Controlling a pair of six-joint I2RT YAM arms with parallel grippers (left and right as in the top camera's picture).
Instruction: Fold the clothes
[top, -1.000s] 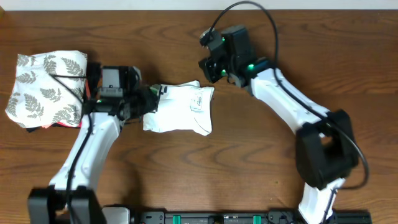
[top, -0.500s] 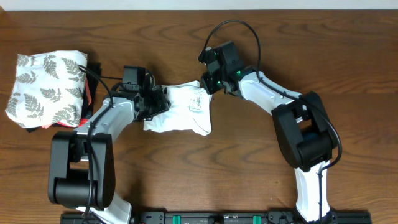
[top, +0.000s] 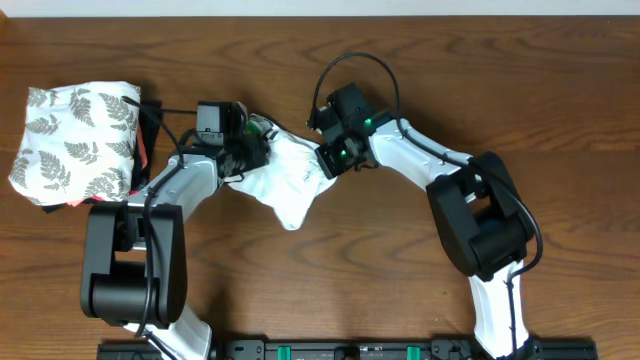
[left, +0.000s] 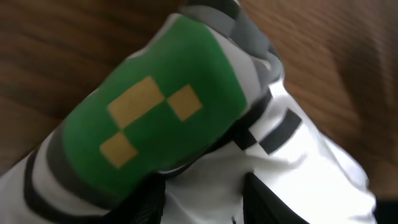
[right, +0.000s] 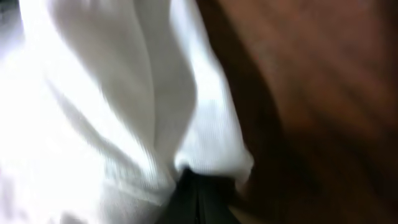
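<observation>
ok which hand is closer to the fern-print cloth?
Left. The left hand is on the T-shirt's near edge, just right of the fern-print cloth; the right hand is on the shirt's far edge.

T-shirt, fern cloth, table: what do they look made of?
T-shirt: thin white knit, likely cotton; fine ribbing and soft drape show. Its print: opaque matte green patch, probably screen ink. Fern cloth: soft printed fabric, fibre unclear. Table: dark wood grain, slight sheen; solid or veneer unclear.
</observation>
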